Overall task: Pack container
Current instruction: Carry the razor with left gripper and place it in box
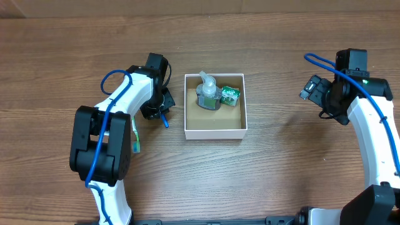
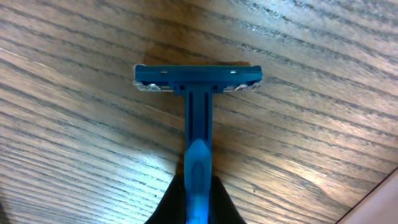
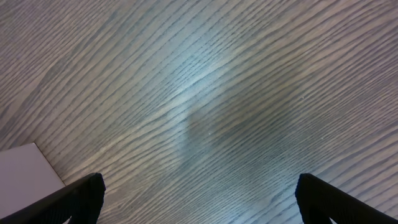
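Razor (image 2: 198, 118) gripped, left end effector (image 2: 198, 202) | container (image 1: 214, 132): green packet (image 1: 230, 95), print unreadable

A wooden desk (image 1: 275, 181) fills everything in sight, mid-brown with fine darker grain streaking across it. Light from above leaves a pale, soft sheen (image 3: 199, 93) on the wood just ahead of the right jaws.
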